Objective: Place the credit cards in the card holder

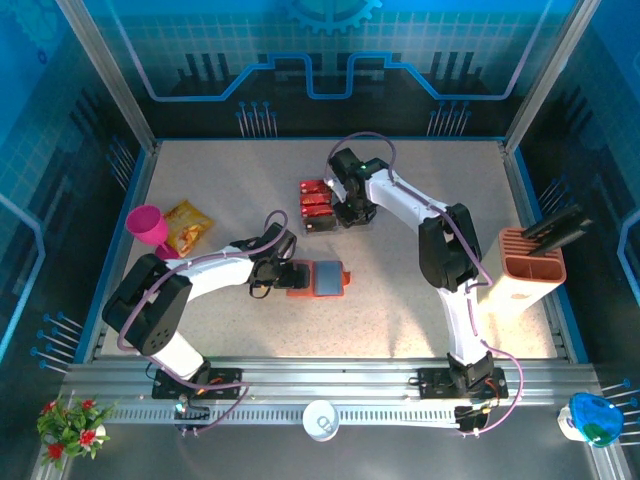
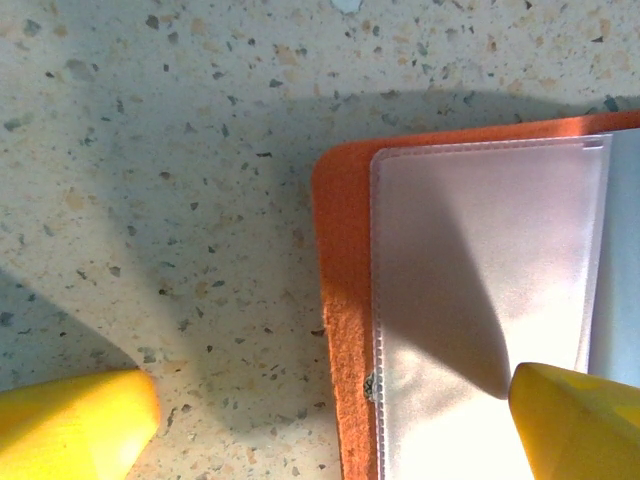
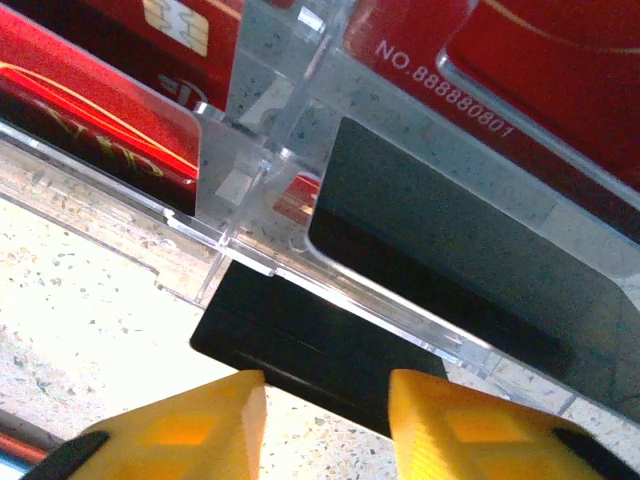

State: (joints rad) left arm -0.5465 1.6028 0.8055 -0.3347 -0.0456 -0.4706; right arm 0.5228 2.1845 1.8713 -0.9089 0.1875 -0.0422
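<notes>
Credit cards (image 1: pixel 315 204): red, glossy, in a row inside a clear plastic tray (image 3: pixel 250 170), mid-counter toward the far side. In the right wrist view one card has a chip and another has pale "NO.888880801" print. A dark card (image 3: pixel 430 230) sits in the tray beside them. A black flat piece (image 3: pixel 290 345) shows at the tray's near edge, partly under the clear plastic. Its long edge faces the right fingers (image 3: pixel 180 435). Those fingers have a narrow gap, w/ both yellow tips along that edge; can't tell if they pinch it or just hover. Right arm (image 1: pixel 410 205) comes in from the right, its head just beside the cards.

Card holder (image 1: pixel 320 278) lies open & flat nearer the arm bases, approx. centre of the counter (image 1: pixel 400 330), well apart from the cards. It has an orange cover, grey inside & a frosted clear pocket (image 2: pixel 480 300) on top. Left fingers (image 2: pixel 75 420) are spread wide & hold nothing. One tip is over bare counter, the other over the pocket, w/ the holder's orange edge between them.

Further out: pink cup (image 1: pixel 148 225) & yellow snack bag (image 1: pixel 187 228) just beside each other at left. Orange slotted rack (image 1: pixel 530 265) at the right edge w/ a black item (image 1: pixel 558 225) in it.
</notes>
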